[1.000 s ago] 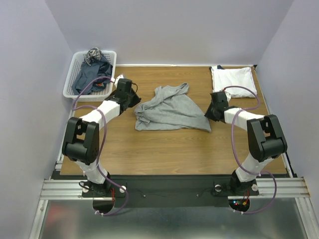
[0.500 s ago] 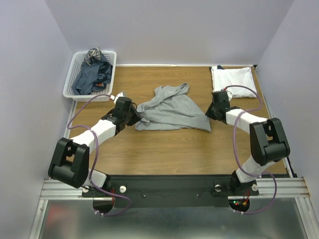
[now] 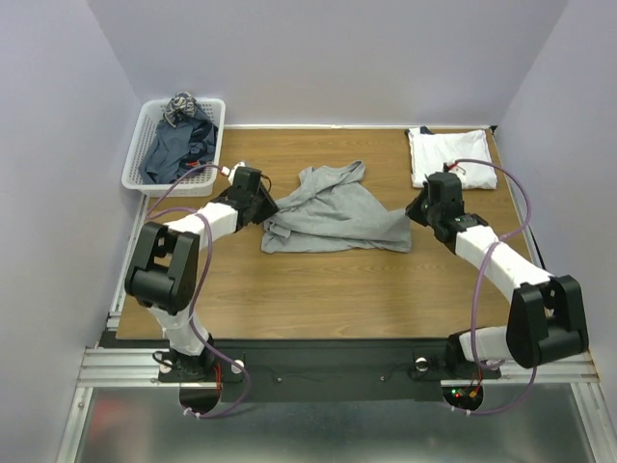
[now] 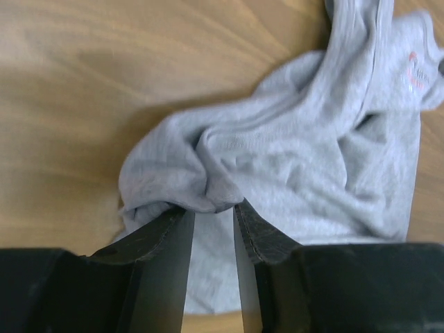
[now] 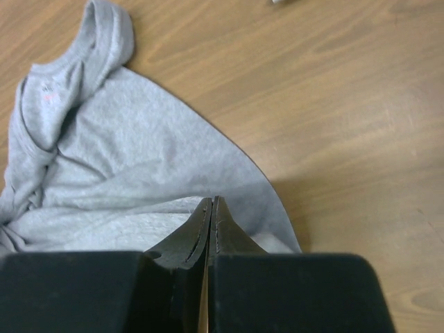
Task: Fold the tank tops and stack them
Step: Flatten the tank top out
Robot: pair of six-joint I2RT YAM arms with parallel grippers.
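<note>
Roughly crosswise, grey tank top lies rumpled, straps pointing rearward.

**Tally of Items**

Two grippers are counted, left gripper and right gripper, one grey tank top between them. One white tank top is seen beyond the right, one basket beyond the left; its dark tops cannot be counted.

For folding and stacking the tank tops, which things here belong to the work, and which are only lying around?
Belong to the job:
- grey tank top, crumpled mid-table
- white tank top, folded at the far right corner
- dark tank tops, heaped at the far left

Just lying about:
- white basket holding the dark ones
- patterned bundle at its far end, kind unclear
</note>
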